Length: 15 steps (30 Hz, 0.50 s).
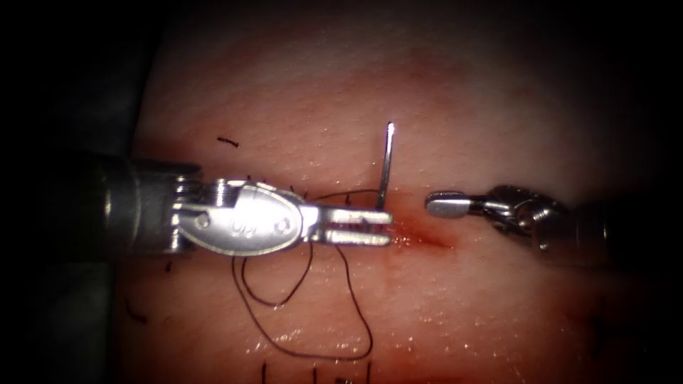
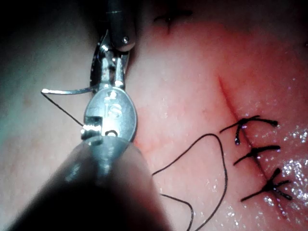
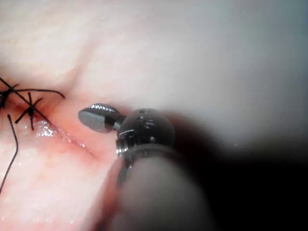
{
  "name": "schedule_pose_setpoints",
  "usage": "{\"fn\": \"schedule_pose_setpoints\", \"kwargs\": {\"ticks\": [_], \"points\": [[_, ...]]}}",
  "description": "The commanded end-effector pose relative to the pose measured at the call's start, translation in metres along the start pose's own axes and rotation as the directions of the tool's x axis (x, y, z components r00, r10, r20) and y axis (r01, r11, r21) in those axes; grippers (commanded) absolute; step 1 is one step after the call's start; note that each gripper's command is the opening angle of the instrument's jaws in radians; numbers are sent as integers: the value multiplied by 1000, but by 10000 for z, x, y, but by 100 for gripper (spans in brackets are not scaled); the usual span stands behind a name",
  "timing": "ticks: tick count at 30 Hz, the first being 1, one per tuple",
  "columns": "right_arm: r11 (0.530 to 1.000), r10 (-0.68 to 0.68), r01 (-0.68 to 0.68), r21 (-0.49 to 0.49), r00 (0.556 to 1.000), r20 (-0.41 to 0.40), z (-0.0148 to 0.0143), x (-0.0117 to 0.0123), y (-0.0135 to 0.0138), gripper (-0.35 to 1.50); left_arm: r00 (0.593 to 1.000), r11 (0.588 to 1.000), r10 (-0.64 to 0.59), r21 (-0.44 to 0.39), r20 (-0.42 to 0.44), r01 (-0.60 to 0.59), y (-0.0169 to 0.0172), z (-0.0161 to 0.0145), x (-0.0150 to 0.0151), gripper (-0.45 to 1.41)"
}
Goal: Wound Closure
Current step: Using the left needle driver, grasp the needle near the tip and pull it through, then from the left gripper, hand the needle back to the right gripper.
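left claw (image 1: 370, 228) pinching needle (image 1: 385, 167) near its tail, clear of tissue (image 1: 455, 92). right claw (image 1: 448, 205) pressed together, empty. three stitches (image 2: 255, 154) tied; cut (image 1: 420, 238) beyond them unclosed.

My left tool (image 1: 380, 227) grips the needle (image 1: 385, 167) near one end, clear of the tissue (image 1: 462, 306), pointing far. Right tool (image 1: 448, 205) holds nothing, just right. Thread (image 1: 313, 313) loops near.

Pale pink tissue (image 1: 455, 92), red fluid (image 1: 420, 238) along the cut, dark thread (image 1: 299, 284), silvery needle (image 1: 385, 167).
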Motion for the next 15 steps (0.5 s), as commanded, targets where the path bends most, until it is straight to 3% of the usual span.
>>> {"fn": "schedule_pose_setpoints", "kwargs": {"ticks": [1,5,8,9,12,15], "points": [[1000,-1,1,2,1000,0,7,-8,3,-16,1000,1000,23,2,3,-23,-6,6,-2,-45],[1000,-3,3,2,1000,0,7,-10,3,-16,998,998,63,25,2,-63,-23,9,4,-45],[1000,-5,5,-1,1000,4,4,-9,0,-6,997,996,79,34,5,-80,-25,12,-1,-45],[1000,3,-3,0,1000,5,3,-8,-2,10,996,995,88,37,6,-88,-24,14,-5,-45],[997,74,-74,4,997,10,-1,-5,-13,103,995,993,103,49,3,-103,-13,16,-21,-45],[991,131,-131,26,991,2,-4,-2,-27,120,992,991,127,49,11,-127,4,19,-44,-45]]}}
